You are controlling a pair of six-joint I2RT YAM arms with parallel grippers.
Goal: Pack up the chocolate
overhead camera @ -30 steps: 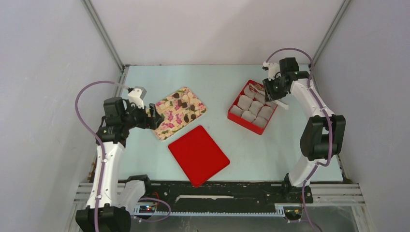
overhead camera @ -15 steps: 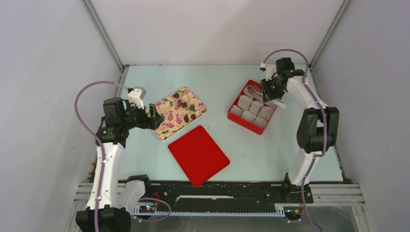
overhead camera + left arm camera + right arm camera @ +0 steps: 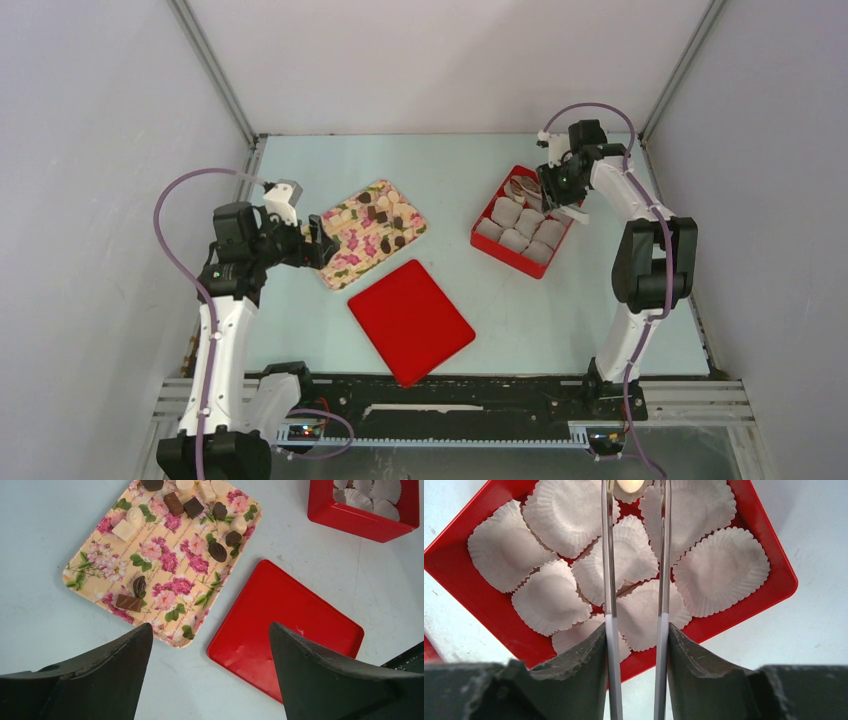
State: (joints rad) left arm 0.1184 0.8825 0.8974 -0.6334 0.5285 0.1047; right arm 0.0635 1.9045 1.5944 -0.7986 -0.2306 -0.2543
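A pale blue-green table (image 3: 450, 170) closed in by plain white walls (image 3: 430, 60) fills the overhead view, with the two arms rising from the bottom edge. Left of centre lies a floral tray (image 3: 100, 565), and nearly all the chocolate (image 3: 217, 551) sits on it. In the left wrist view a loose cluster of dark and cream lumps crowds the tray's upper end. A dark leaf shape and a brown bar lie together nearer its lower left corner. The left gripper (image 3: 210, 630) hangs above the tray's near edge with its fingers spread wide and nothing between them. A flat red lid (image 3: 285, 625) lies on the table just beside the tray, at the lower centre of the overhead frame, not touching it. The red box (image 3: 479, 605) stands in the upper right, well apart from the tray, packed with white crinkled paper cups (image 3: 721, 570) that overlap one another. The right gripper (image 3: 552, 190) is over the box's far end. Its two thin metal blades run nearly parallel up the middle of the right wrist view, set narrow. A cream piece (image 3: 629, 484) is loose between them at the very top of the frame, above the cups. Whether it touches a cup cannot be told.
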